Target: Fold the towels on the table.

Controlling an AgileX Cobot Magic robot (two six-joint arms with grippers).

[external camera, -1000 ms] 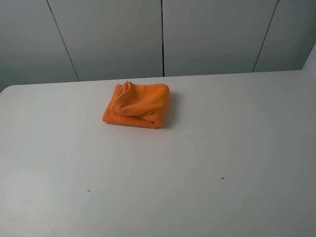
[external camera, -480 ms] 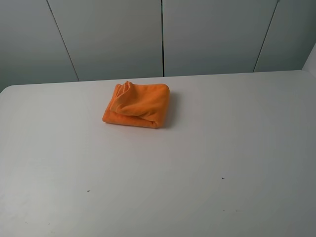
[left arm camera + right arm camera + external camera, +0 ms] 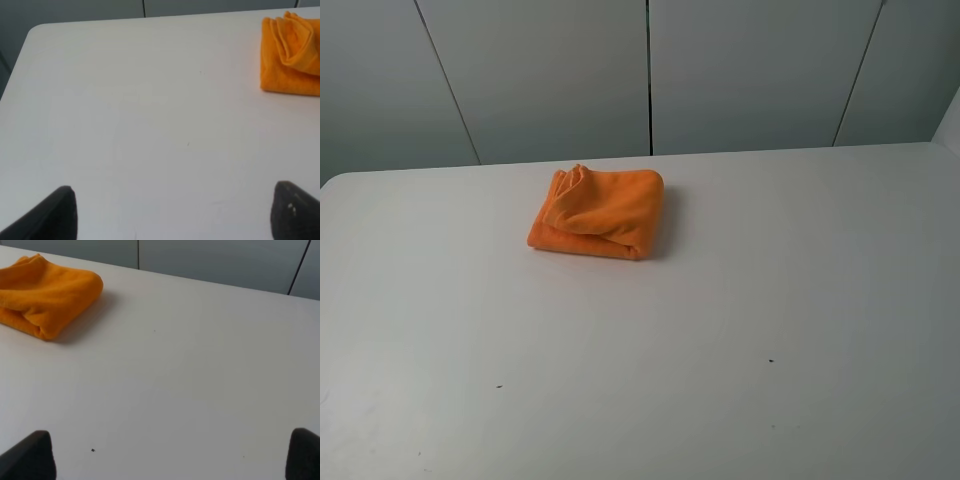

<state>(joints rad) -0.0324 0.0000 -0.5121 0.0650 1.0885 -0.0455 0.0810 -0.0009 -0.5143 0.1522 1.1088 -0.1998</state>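
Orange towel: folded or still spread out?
Folded. The orange towel lies as a compact layered bundle on the white table, rounded fold edge visible.

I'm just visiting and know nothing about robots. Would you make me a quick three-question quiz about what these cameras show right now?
1. True or false: the orange towel lies spread out flat on the table.
2. The left gripper is: A) shut on the towel, B) open above bare tabletop, C) out of view.
3. Fill in: the right gripper holds ____.

Key: 1 false, it sits as a folded bundle. 2 B. 3 nothing; its fingers stand wide apart.
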